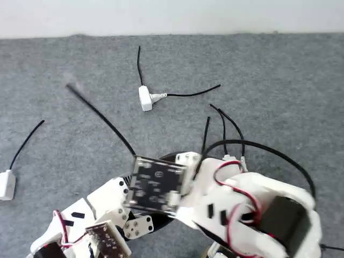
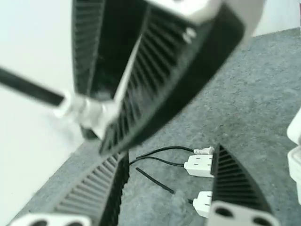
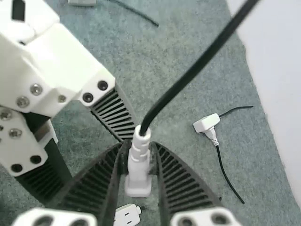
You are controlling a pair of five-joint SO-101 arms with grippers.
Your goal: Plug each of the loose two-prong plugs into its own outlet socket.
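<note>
My right gripper (image 3: 140, 150) is shut on a white two-prong plug (image 3: 138, 175), whose black cord (image 1: 102, 121) rises away from it. Beneath the plug lies a white outlet socket (image 3: 127, 214). My left gripper (image 2: 171, 153) stands open close beside the right one, nothing between its fingers (image 2: 235, 188). Past it on the carpet lie two white sockets (image 2: 200, 165) with black cords. A white socket with a plug (image 1: 145, 98) in it lies at the middle back, and shows in the right wrist view. Another socket lies at the far left.
Grey carpet (image 1: 279, 75) covers the table up to a white wall at the back. Thin black cords (image 1: 223, 126) run from the sockets toward the back. Both arms crowd the front middle, a wrist camera board (image 1: 156, 185) above the grippers.
</note>
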